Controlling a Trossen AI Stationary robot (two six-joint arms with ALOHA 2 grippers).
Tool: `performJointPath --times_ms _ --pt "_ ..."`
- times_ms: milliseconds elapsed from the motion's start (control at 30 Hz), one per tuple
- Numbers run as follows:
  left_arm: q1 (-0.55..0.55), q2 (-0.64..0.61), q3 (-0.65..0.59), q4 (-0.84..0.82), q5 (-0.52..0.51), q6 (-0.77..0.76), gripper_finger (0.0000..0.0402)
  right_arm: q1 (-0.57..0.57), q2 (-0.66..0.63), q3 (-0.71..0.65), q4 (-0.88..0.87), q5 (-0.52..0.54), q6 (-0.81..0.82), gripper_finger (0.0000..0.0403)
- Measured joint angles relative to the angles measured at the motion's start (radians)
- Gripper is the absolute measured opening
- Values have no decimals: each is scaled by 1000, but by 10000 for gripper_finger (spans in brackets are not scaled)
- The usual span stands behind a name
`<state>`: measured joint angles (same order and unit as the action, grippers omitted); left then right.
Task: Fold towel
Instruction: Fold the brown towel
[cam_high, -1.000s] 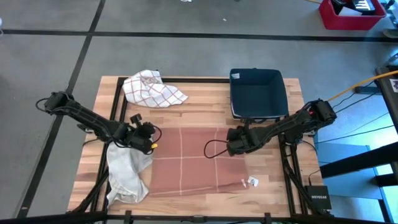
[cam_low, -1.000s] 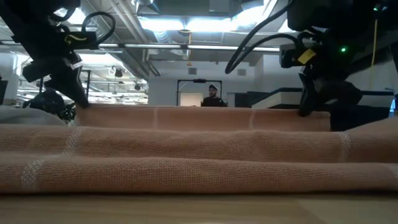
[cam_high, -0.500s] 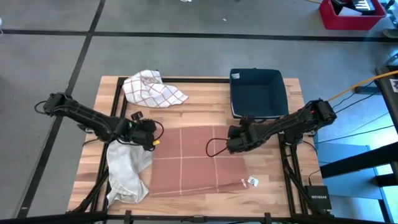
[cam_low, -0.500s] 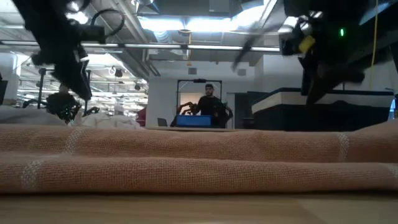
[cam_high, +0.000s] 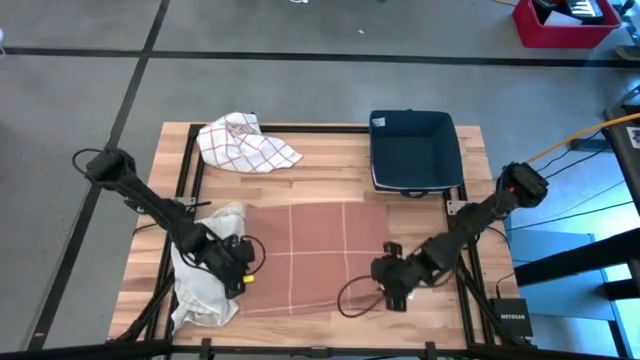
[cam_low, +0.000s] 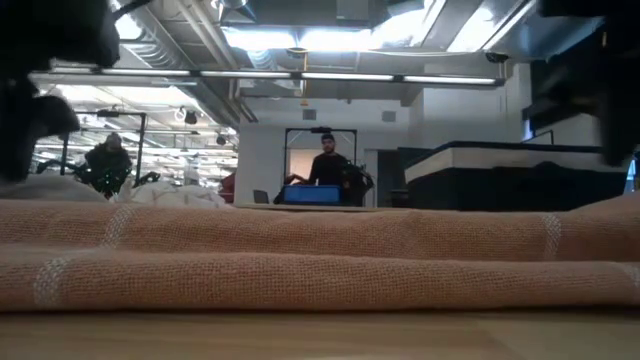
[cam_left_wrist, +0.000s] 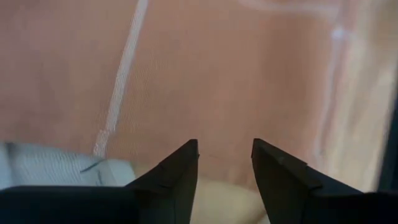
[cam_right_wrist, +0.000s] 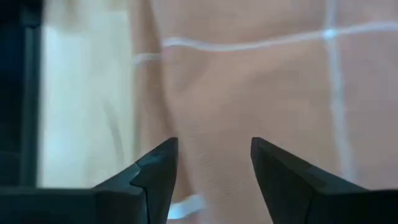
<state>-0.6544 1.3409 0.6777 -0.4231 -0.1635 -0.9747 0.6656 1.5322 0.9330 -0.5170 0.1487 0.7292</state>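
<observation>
The salmon towel (cam_high: 315, 255) with thin white lines lies folded flat on the wooden table (cam_high: 330, 180). The low view shows its stacked layers (cam_low: 320, 250). My left gripper (cam_high: 243, 278) hovers open over the towel's near left corner (cam_left_wrist: 217, 68), touching nothing. My right gripper (cam_high: 388, 285) hovers open over the near right corner (cam_right_wrist: 249, 81), also touching nothing. Bare wood shows beside the towel's edge in both wrist views.
A crumpled white cloth (cam_high: 205, 275) lies just left of the towel, beside my left gripper. A white cloth with red checks (cam_high: 245, 142) lies at the far left. A dark blue bin (cam_high: 413, 150) stands at the far right. A person (cam_low: 325, 165) stands in the room behind.
Both grippers have opened and let go of the towel's far edge, which they held slightly raised; it has dropped flat. Both have then swung toward the table's near edge and tipped downward, and now stand over the towel's near corners.
</observation>
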Motion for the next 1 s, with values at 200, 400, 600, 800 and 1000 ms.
performJointPath --times_ms 200,400,600,800,1000 --pt "53 70 17 94 -4 45 135 134 0 4 89 -61 214 204" --pt "143 90 48 468 -129 341 135 215 44 5 164 58 235 204" --pt "281 284 63 913 -115 544 135 218 133 4 170 87 239 204" --pt "399 548 239 1002 22 545 135 218 167 4 168 163 232 204" --pt "485 735 371 945 25 552 135 218 196 5 149 199 260 204"
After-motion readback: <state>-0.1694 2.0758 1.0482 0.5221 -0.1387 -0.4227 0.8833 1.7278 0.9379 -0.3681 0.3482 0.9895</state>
